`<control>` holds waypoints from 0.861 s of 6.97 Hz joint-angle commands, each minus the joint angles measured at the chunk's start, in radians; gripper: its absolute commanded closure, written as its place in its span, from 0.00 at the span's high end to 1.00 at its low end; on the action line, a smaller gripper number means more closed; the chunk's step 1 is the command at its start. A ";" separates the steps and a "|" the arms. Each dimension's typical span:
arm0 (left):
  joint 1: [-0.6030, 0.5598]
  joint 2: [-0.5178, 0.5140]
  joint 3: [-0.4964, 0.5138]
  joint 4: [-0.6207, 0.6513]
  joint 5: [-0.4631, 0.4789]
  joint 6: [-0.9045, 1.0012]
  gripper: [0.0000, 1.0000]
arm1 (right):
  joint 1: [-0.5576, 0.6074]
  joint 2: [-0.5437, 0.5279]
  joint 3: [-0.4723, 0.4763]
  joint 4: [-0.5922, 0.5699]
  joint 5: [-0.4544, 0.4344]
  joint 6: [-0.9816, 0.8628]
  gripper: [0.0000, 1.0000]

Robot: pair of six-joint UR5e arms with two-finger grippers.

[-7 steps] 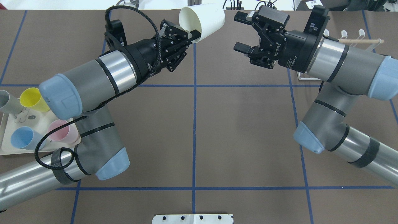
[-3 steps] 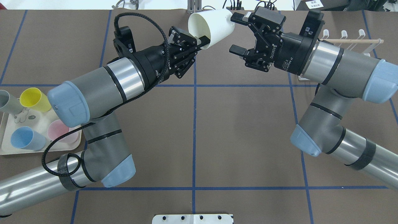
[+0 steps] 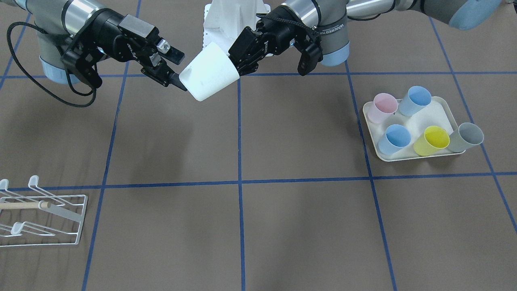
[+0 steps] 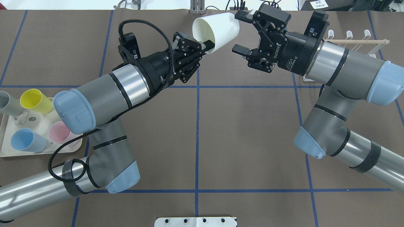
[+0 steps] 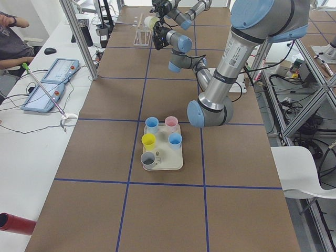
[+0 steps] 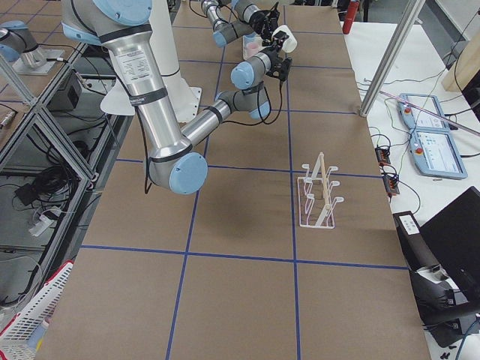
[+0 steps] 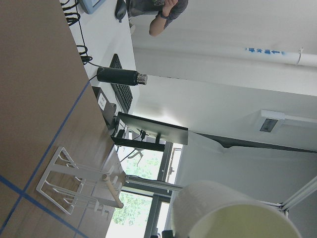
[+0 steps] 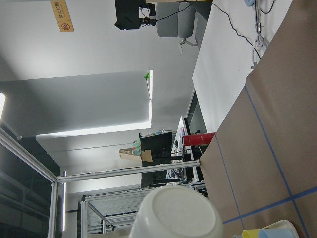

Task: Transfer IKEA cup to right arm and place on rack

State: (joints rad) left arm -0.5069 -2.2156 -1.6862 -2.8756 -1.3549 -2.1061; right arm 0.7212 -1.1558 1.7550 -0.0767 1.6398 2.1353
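1. The white cup [image 4: 217, 28] is up in the air over the table's middle line, tipped on its side with the mouth facing the left arm.
2. The left gripper [image 4: 206, 44] has it pinched by the rim, one finger inside and one outside.
3. The right gripper [image 4: 240, 31] is spread wide, fingers either side of the cup's base end. Can't tell if they touch it.
4. The rack [image 4: 356, 41] sits on the table behind the right arm, well apart from the cup.
5. The tray [image 3: 408, 155] of coloured cups is over on the left arm's side.

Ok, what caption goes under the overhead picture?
Left arm holds out a white cup; right arm, jaws open, brackets its base.
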 commanded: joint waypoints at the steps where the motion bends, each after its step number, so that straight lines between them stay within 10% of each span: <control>1: 0.025 -0.015 0.002 -0.001 0.020 0.000 0.00 | -0.006 0.001 -0.002 0.000 -0.006 0.002 0.99; 6: 0.060 -0.045 0.008 0.012 0.036 0.002 0.00 | -0.020 0.001 -0.003 0.000 -0.023 0.002 0.99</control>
State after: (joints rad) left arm -0.4557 -2.2548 -1.6784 -2.8661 -1.3264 -2.1046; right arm 0.7079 -1.1551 1.7519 -0.0767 1.6227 2.1380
